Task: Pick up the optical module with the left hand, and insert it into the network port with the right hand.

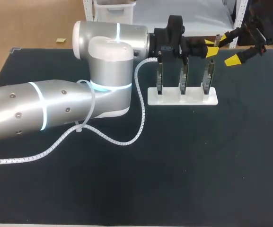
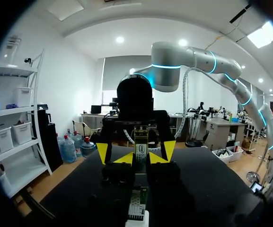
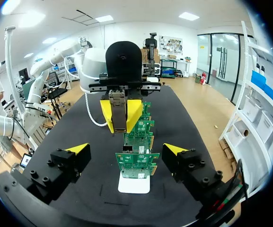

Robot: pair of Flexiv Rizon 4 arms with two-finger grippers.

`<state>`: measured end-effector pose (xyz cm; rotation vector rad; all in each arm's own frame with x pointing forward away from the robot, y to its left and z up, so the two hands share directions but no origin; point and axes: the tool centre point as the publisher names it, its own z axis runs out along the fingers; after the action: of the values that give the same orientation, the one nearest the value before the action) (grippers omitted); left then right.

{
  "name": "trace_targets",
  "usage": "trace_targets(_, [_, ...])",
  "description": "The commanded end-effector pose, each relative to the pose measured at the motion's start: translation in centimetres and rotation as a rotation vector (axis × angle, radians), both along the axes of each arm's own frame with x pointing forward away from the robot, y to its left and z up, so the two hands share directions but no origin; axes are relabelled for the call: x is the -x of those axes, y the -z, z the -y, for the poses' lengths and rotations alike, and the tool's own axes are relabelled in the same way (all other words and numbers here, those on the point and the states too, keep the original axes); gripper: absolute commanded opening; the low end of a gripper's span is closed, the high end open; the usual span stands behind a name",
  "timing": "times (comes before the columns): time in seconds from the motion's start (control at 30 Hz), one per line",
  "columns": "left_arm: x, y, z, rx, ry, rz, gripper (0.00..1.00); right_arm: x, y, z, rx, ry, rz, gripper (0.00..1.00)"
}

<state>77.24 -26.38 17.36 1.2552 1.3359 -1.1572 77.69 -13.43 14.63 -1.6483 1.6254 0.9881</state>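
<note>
1. Only the head view shows the whole white stand with its three upright boards on the table. All three views show the grip itself.
2. My left pincer is pinching the optical module above the stand's end board. My right pincer hangs spread just past that end of the stand, facing the module without touching it.
3. A network port sits on the board under the module. My left arm and its white cable lie beside the stand's other end.
</note>
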Motion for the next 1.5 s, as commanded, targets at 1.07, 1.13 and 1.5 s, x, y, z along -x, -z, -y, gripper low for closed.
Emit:
trace_targets(1.07, [-0.28, 0.19, 0.22, -0.003, 0.012, 0.0, 0.0, 0.04, -0.03, -0.03, 0.001, 0.001, 0.001, 1.0])
trace_targets(1.13, [-0.28, 0.19, 0.22, -0.003, 0.012, 0.0, 0.0, 0.04, -0.03, -0.03, 0.001, 0.001, 0.001, 1.0])
trace_targets(1.5, [-0.28, 0.19, 0.22, -0.003, 0.012, 0.0, 0.0, 0.04, -0.03, -0.03, 0.001, 0.001, 0.001, 1.0])
